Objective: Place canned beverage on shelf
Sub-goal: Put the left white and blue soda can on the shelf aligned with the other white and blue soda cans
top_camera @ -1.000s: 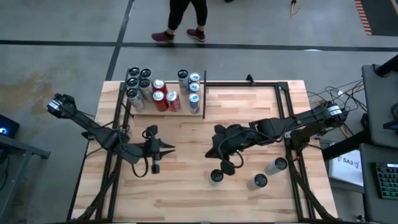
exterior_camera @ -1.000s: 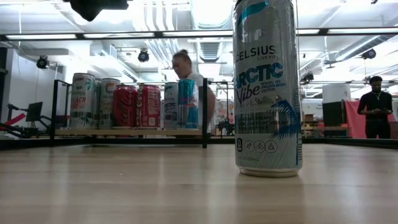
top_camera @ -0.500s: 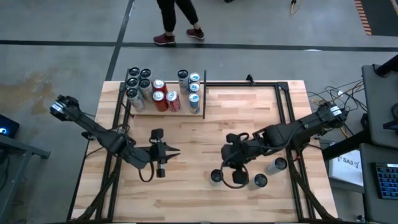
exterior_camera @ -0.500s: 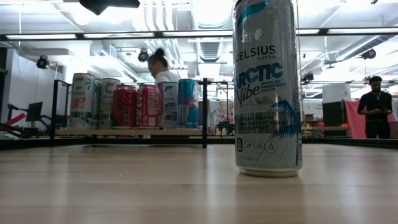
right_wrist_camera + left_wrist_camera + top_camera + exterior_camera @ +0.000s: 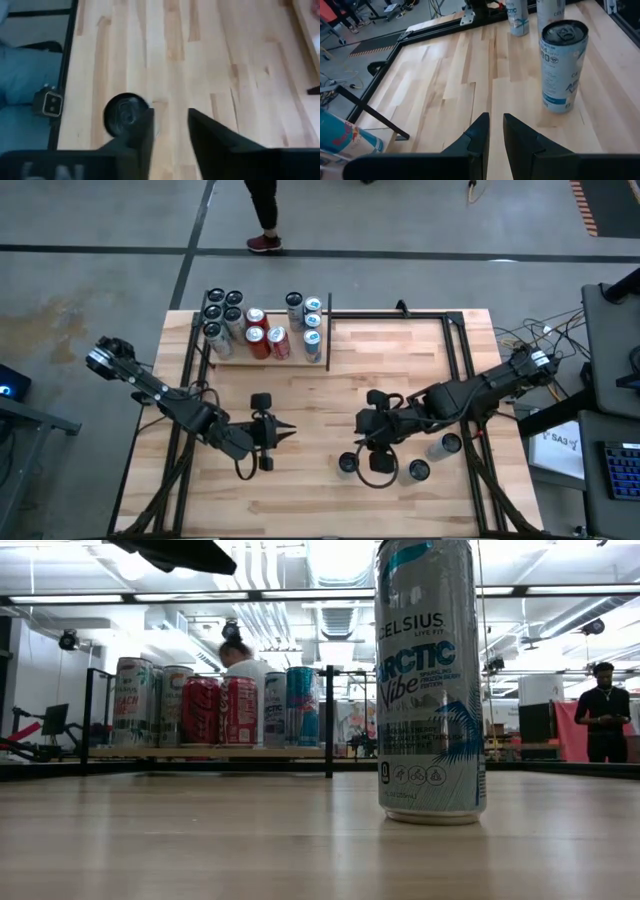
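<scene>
The right gripper (image 5: 372,465) hangs over the table (image 5: 300,490) at about 5 o'clock from centre, its jaws a narrow gap apart and empty. The nearest can (image 5: 347,464) stands upright just beside them, at their 7 o'clock in the high view; in the right wrist view its dark top (image 5: 125,114) sits against one finger's outer side, not between the jaws. Two more cans (image 5: 418,471) stand at 3 o'clock of that gripper. The shelf (image 5: 262,356) with cans lies at 11 o'clock. The left gripper (image 5: 285,431) waits at 7 o'clock, jaws nearly closed, empty.
</scene>
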Available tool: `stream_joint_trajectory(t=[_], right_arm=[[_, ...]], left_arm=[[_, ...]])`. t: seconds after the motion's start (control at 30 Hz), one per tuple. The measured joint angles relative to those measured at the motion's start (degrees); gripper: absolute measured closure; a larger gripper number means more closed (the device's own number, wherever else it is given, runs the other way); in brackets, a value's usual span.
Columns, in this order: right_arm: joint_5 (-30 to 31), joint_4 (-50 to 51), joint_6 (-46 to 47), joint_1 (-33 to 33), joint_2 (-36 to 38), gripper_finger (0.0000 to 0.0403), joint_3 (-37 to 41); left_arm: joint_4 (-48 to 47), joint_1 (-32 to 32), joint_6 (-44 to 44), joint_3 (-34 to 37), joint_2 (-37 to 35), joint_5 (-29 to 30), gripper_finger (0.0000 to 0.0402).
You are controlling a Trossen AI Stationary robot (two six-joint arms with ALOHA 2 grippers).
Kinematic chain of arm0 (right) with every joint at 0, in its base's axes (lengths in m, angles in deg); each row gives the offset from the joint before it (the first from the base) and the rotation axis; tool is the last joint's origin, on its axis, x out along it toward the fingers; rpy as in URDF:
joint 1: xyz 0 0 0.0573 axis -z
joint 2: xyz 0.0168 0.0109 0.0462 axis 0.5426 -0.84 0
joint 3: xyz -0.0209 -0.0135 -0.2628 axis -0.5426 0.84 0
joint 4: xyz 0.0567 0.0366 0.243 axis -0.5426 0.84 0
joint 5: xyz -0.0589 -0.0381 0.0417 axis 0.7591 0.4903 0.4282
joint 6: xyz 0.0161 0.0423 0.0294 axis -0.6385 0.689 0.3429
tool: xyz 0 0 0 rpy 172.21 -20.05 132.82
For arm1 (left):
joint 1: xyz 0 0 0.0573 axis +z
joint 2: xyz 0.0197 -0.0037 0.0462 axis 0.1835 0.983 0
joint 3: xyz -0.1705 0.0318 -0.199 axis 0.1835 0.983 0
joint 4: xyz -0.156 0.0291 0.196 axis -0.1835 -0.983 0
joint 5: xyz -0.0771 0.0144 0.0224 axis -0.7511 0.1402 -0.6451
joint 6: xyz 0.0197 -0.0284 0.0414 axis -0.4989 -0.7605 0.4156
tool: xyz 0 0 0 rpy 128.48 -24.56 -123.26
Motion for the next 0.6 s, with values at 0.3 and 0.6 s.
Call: stream_joint_trajectory(t=[0.3, 0.6], right_arm=[[0.42, 0.42, 3.90, 0.00, -0.04, 0.0148, 0.00], [0.44, -1.01, 0.82, -2.67, -3.00, 0.0078, 0.03]], left_arm=[[-0.02, 0.00, 0.02, -0.89, 0.46, 0.04, 0.0363], [-0.06, 0.00, 0.31, -0.86, 0.40, 0.17, 0.0363]])
